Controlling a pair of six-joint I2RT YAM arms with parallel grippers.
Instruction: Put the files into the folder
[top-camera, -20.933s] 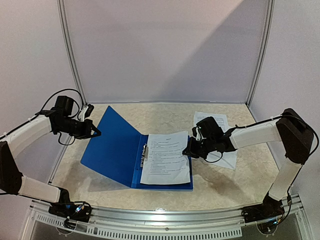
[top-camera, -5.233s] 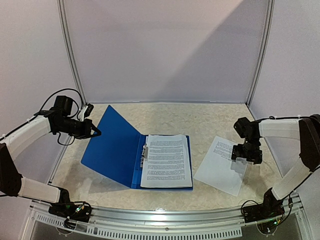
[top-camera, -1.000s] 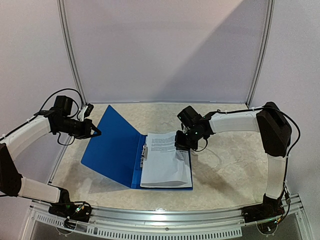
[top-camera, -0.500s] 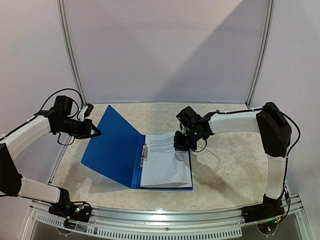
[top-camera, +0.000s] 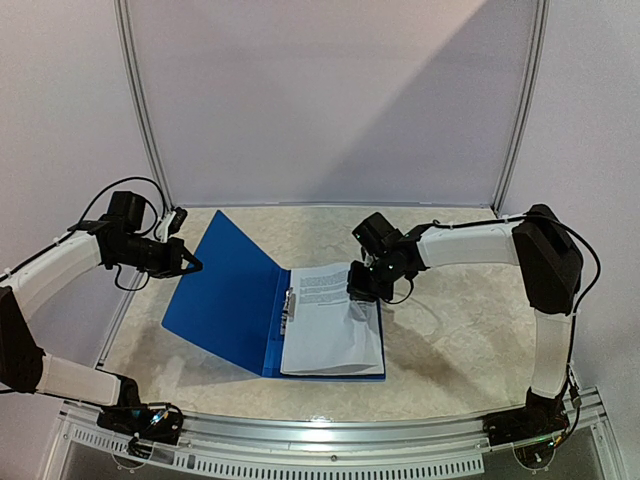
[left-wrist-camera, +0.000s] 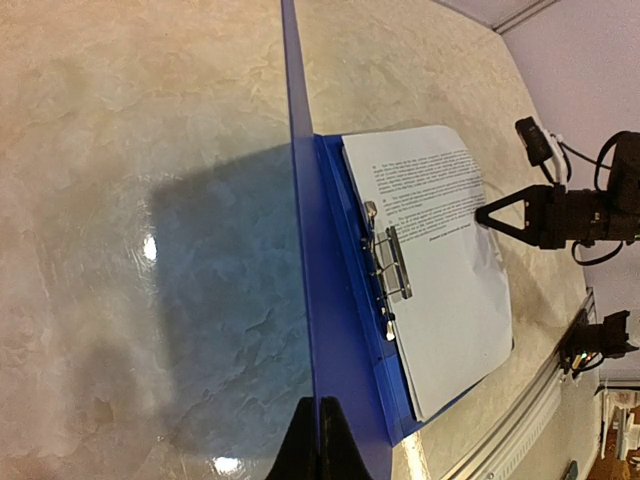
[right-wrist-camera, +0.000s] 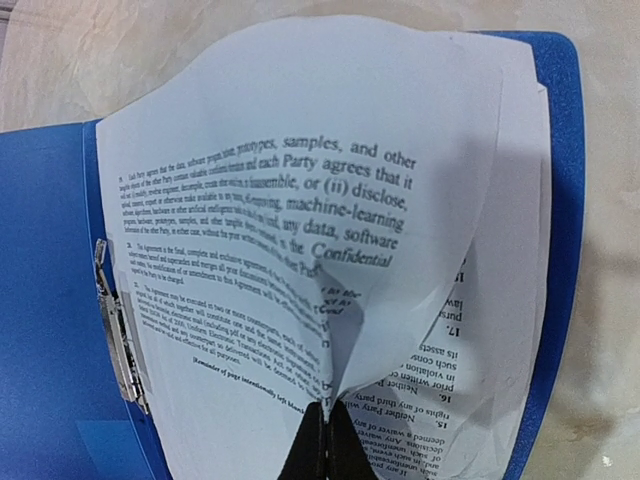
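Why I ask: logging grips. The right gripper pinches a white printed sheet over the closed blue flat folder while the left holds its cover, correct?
No: top external view shows the royal-blue flat folder open, not closed. The right gripper pinches the white printed sheet; the left gripper holds its cover.

Table (top-camera: 450, 340): beige marbled top, glossy, across centre of frame. Two glare spots (left-wrist-camera: 148, 247) at lower left of the left wrist view. Back wall (top-camera: 330, 100): plain pale lilac panel, upper centre, between two metal posts (top-camera: 138, 100). A diagonal shadow darkens its right part. Slotted metal rail (top-camera: 330, 432) along bottom edge.
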